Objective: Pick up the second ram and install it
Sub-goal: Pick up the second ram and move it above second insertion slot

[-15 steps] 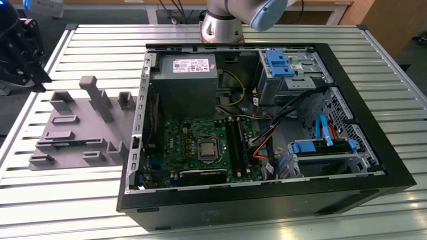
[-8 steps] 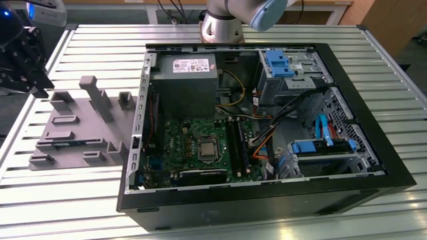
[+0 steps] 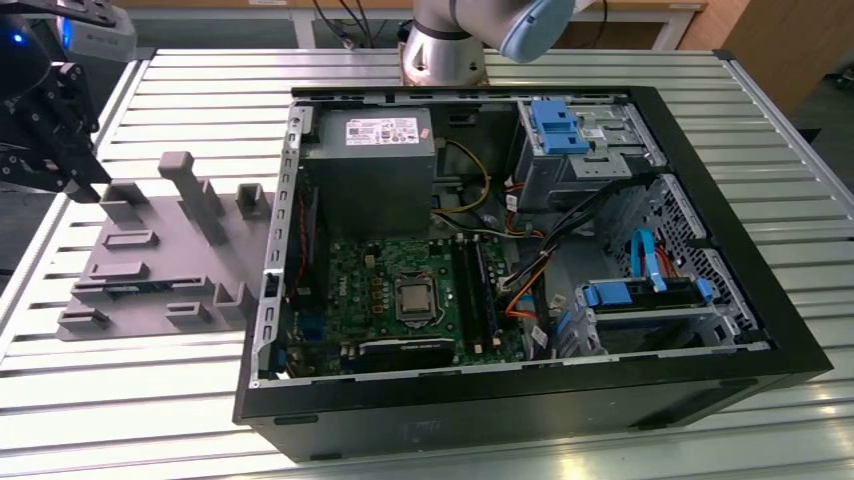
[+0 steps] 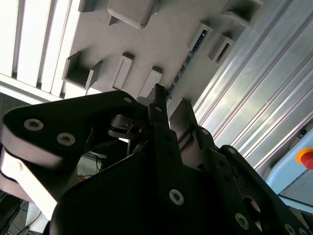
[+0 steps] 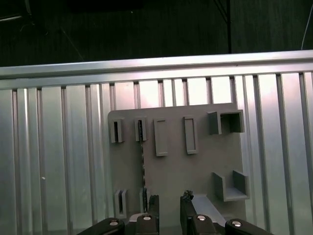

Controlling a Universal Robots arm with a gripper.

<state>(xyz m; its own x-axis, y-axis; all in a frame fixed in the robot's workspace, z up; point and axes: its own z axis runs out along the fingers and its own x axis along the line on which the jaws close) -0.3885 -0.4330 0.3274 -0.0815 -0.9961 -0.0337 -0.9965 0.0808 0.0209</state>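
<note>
Got the black two-finger metal gripper (image 5: 169, 201) spread open, gap bare, nothing held. Hangs above the flat grey plastic holder tray with upright posts (image 5: 195, 171), clear of it, over the ribbed aluminium worktop (image 5: 49, 156).

Seeing the slim long blue second ram (image 5: 143, 164) parked on edge in that tray, bridging two slotted grey cradles, one per end. Reads as a thin dark line, edge-on, in both wrist views.

Key relation, as a judgement: not lined up with the gap. Sits just beside one fingertip (image 5: 153, 203), outside the opening, not between the two. Small sideways offset only, no contact visible.

Long axis: runs straight away from the gripper along the tray, parallel to the inner finger faces. Hence squeeze direction across the thin dimension of the ram, lengthwise direction free. Looks like correct yaw, wrong lateral position.

Cross-checking in the exterior view: gripper (image 3: 80, 180) high at the exterior view's left, by the tray's far corner. Ram (image 3: 131, 288) low along the tray side nearer the camera, lengthwise roughly between the exterior view's left and right, in line with the worktop ribs.

Also noting the open black computer tower case (image 3: 534, 400) with green motherboard (image 3: 374, 285) at the exterior view's right, well apart from the gripper. Single arm, so no question of nearer hand.
</note>
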